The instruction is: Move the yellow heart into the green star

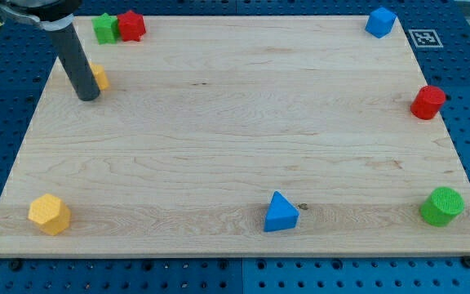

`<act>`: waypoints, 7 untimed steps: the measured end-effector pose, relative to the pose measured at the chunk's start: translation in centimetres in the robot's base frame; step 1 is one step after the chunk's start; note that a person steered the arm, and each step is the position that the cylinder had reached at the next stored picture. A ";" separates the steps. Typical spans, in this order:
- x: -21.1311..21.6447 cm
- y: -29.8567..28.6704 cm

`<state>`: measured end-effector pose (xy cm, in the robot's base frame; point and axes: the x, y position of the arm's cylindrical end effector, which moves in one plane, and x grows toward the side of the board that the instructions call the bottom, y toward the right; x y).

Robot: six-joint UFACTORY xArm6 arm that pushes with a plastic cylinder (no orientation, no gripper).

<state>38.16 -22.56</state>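
Note:
The yellow heart (99, 77) lies near the view's top left, mostly hidden behind my rod. My tip (88, 96) rests on the board against the heart's lower left side. The green star (104, 28) sits at the top left edge of the board, above the heart and apart from it. A red block (131, 25) touches the star's right side.
A yellow hexagon block (49, 215) is at the bottom left. A blue triangle (281, 212) is at the bottom centre. A green cylinder (442, 205) is at the bottom right, a red cylinder (427, 102) at the right edge, a blue cube (380, 21) at the top right.

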 end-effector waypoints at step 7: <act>-7.5 0.4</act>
<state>30.67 -22.17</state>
